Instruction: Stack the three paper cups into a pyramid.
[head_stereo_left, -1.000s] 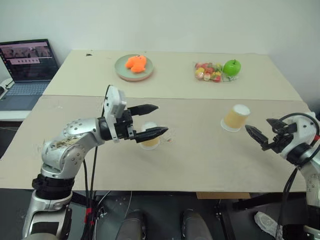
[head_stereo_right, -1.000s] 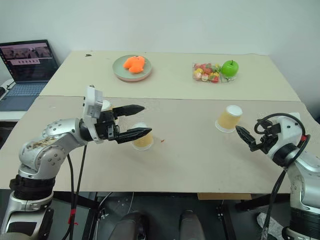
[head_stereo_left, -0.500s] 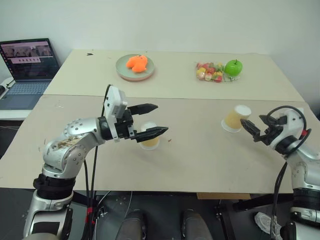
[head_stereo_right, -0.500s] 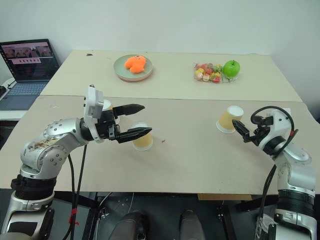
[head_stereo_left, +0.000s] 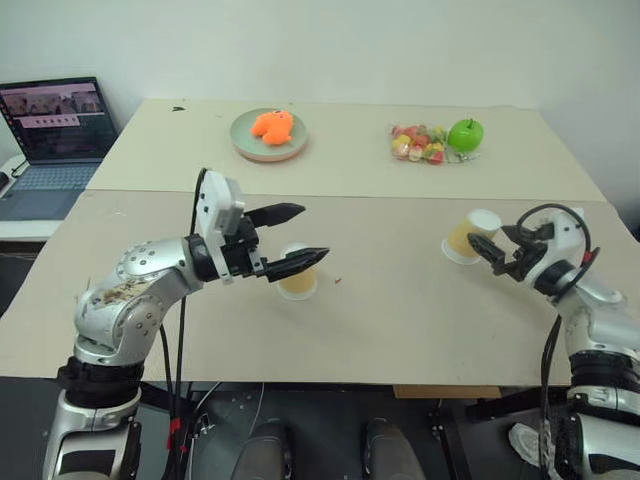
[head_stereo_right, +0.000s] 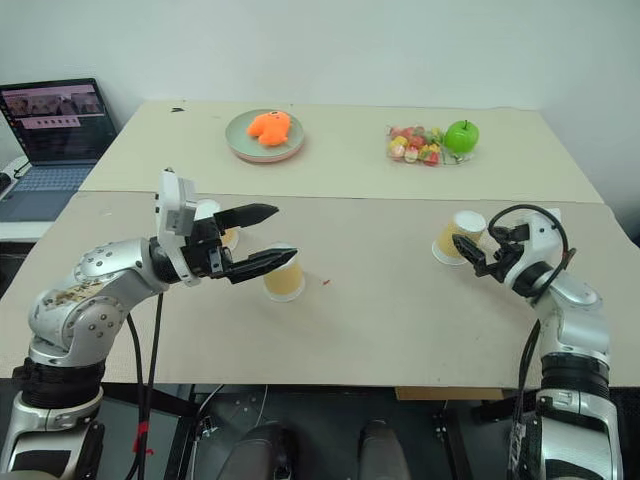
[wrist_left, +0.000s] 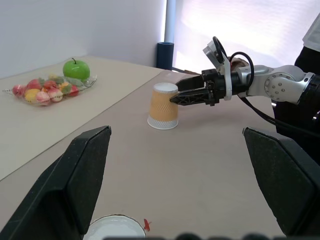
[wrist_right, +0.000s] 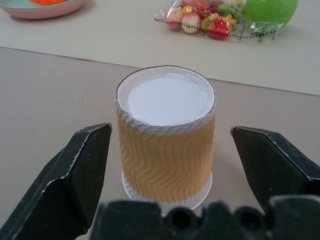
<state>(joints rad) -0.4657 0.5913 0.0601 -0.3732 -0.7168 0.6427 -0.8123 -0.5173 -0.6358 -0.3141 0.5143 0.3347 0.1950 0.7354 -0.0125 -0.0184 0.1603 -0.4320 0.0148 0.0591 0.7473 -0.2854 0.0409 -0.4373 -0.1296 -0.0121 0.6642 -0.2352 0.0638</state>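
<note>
— Hands first: how do they stand?
— Left hand (head_stereo_left: 288, 240) is spread wide above one paper cup (head_stereo_left: 298, 282); right hand (wrist_right: 165, 172) gapes around a second cup (wrist_right: 166, 145), upside down on the desk (head_stereo_left: 400, 320), gripping nothing.
— Progress?
— None stacked; a third cup (head_stereo_right: 228, 236) peeks behind the left hand.

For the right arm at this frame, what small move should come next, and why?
Probably ease the right gripper forward until its open fingers straddle the upside-down paper cup, then close. The right wrist view shows the cup centred between the fingers, standing on the table but not yet between the tips, so nothing is gripped.
</note>
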